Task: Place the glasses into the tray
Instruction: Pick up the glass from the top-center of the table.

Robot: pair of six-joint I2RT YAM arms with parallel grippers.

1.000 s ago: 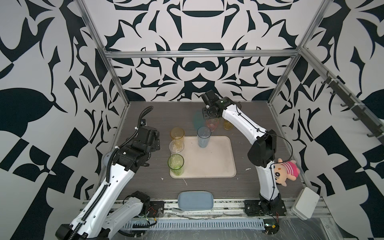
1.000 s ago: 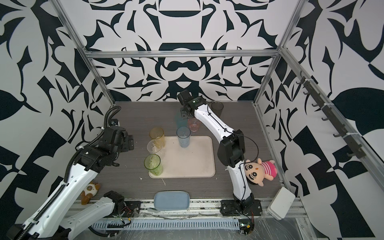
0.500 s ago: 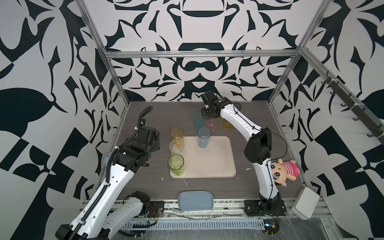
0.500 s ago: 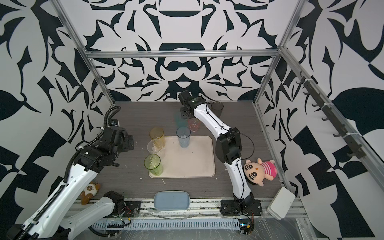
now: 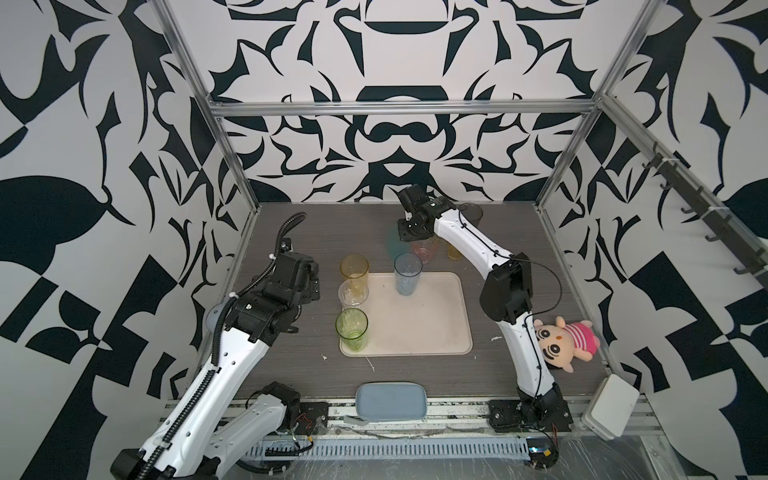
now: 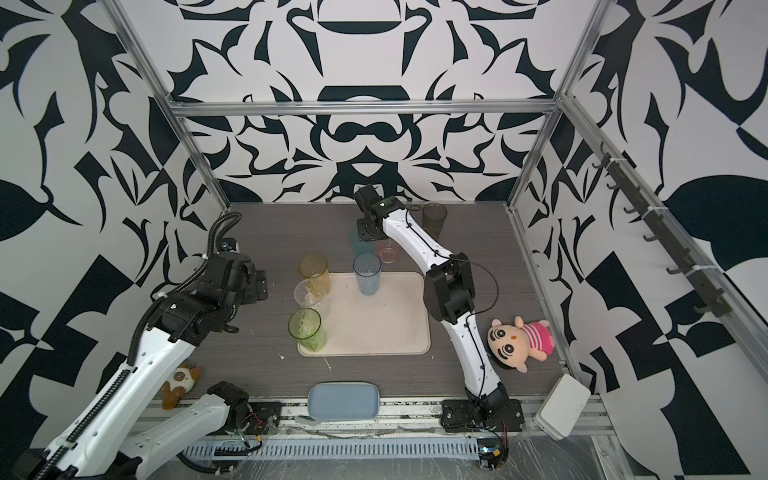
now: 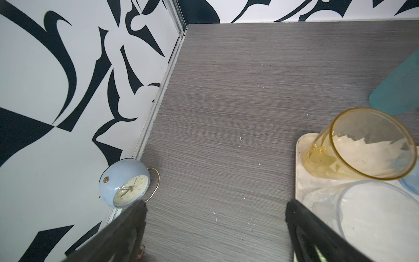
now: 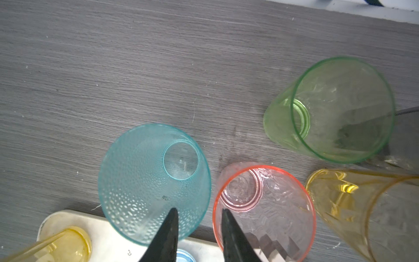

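Observation:
The cream tray (image 5: 436, 324) holds a yellow glass (image 5: 354, 270), a colourless one (image 5: 353, 293), a green one (image 5: 352, 330) and a blue one (image 5: 407, 274). Behind it on the table stand a teal glass (image 8: 154, 181), a pink glass (image 8: 263, 211), an amber one (image 8: 362, 208), a second green one (image 8: 328, 108) and a smoky grey one (image 6: 434, 220). My right gripper (image 8: 198, 211) hovers over the teal and pink rims, one finger above each, jaws narrow but apart, gripping nothing. My left gripper (image 7: 215, 208) is wide open over bare table beside the tray's left edge.
A plush doll (image 5: 561, 338) lies at the right by my right arm. A blue-grey pad (image 5: 390, 401) sits at the front edge, a white box (image 5: 611, 409) at the front right. A blue clock (image 7: 124, 183) stands against the left wall, a small toy (image 6: 178, 380) front left.
My right arm's elbow has swung left toward the tray while its gripper stayed over the teal and pink glasses. The left arm has not moved.

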